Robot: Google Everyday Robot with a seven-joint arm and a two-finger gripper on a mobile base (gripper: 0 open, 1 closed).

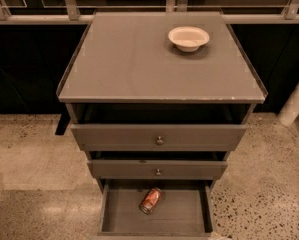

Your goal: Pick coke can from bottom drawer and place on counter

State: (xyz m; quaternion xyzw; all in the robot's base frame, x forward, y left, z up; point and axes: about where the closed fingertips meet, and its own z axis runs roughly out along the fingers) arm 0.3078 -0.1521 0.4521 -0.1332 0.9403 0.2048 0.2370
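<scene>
- Nearest, at the bottom edge: wide, shallow grey wooden bottom drawer (121, 221), pulled out toward the near side, floor open to reach from above.
- On that floor, about midway left to right and toward the far side: small red-orange cylindrical coke can (151, 200) with silver metal ends. Lying on its side, slanted, near end turned a little left, touching no drawer wall. Likely to roll if nudged, so a grasp across the round body looks surer.
- Just behind and above: grey middle drawer (199, 169) and grey top drawer (114, 136), each with a small round metal knob and drawn out a little. Stepped so as to overhang the far strip of the bottom drawer, hence a descent from the near side seems wise.
- On either side: pale speckled stone floor (29, 154); at the far right, a white round post (295, 104).
- Farther: large flat grey matte counter (134, 64) with thin clear raised side edges, the place meant for the can.
- Toward its far right: shallow off-white round bowl (189, 37), upright, well apart from the near edge.
- Gripper: nowhere in view, so open or closed cannot be told; seen holding and touching nothing. Can not yet picked, so the task looks to be at its start.
</scene>
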